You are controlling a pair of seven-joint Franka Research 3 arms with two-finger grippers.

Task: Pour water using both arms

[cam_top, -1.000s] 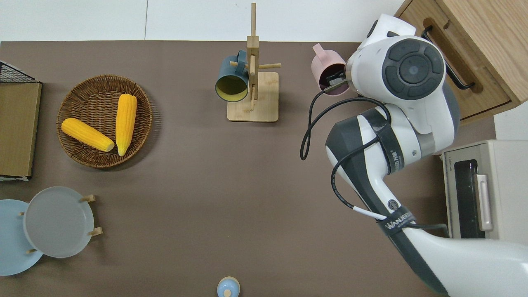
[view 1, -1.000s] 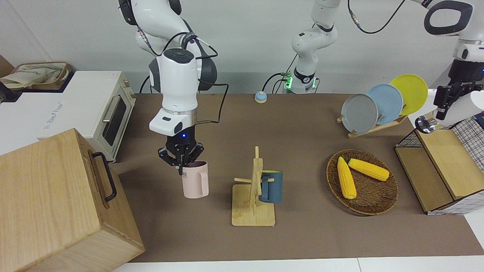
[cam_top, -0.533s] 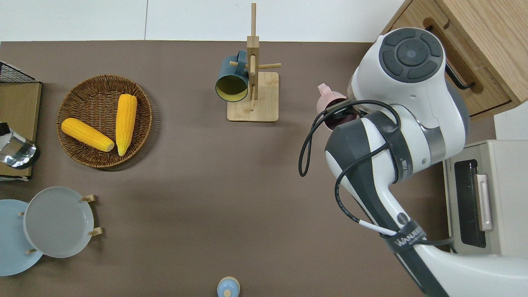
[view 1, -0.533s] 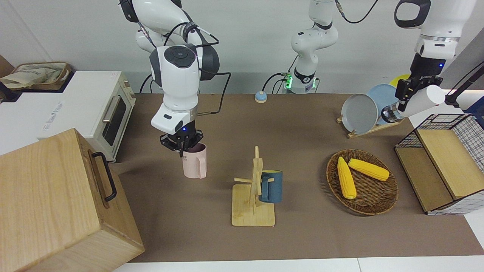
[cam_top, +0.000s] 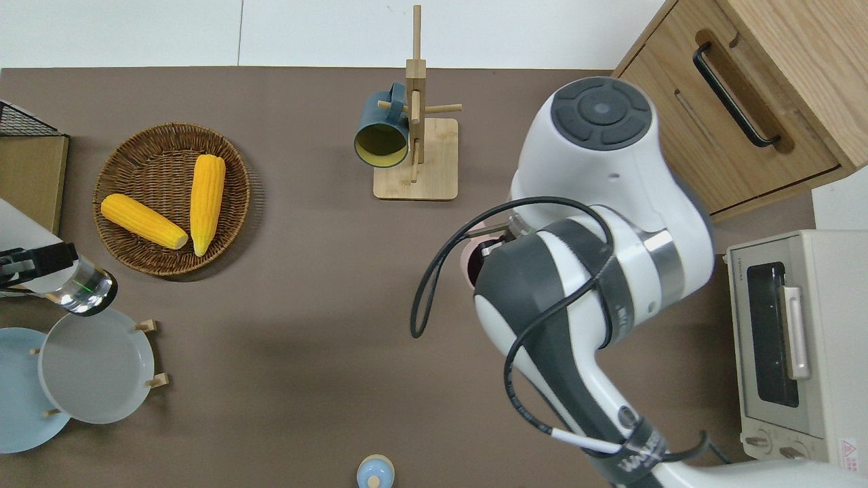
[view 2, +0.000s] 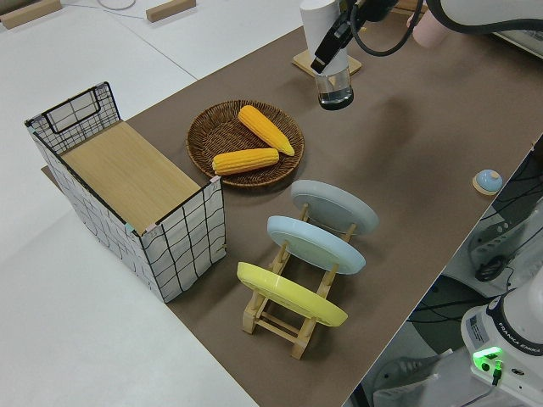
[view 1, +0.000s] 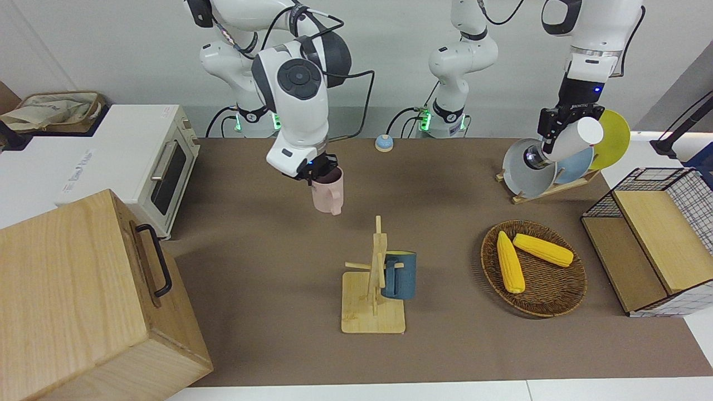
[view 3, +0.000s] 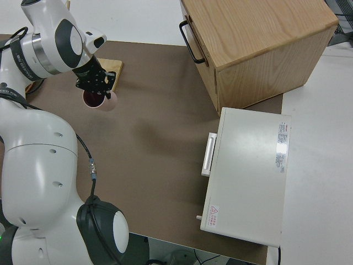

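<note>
My right gripper (view 1: 318, 170) is shut on the rim of a pink mug (view 1: 328, 195), which hangs upright in the air. In the overhead view the arm hides most of the pink mug (cam_top: 470, 260); it is over the table's middle, nearer to the robots than the mug rack (cam_top: 415, 159). The right side view shows the same gripper (view 3: 95, 83) on the mug (view 3: 100, 100). My left gripper (view 1: 558, 120) is shut on a tilted white bottle (view 1: 575, 141) with a clear end. That bottle (cam_top: 76, 288) hangs between the wicker basket and the grey plate, as does the gripper (view 2: 336, 40) holding it (view 2: 327, 64).
A dark blue mug (view 1: 400, 275) hangs on the wooden rack. The wicker basket (cam_top: 129, 244) holds two corn cobs. Plates (cam_top: 95, 364) stand in a rack at the left arm's end, beside a wire basket (view 1: 668, 245). A wooden box (view 1: 83, 301), a toaster oven (view 1: 139, 161) and a small bell (view 1: 383, 143) are also here.
The right arm carried the pink mug toward the robots and the table's middle. The left arm brought the bottle in from the wire basket end.
</note>
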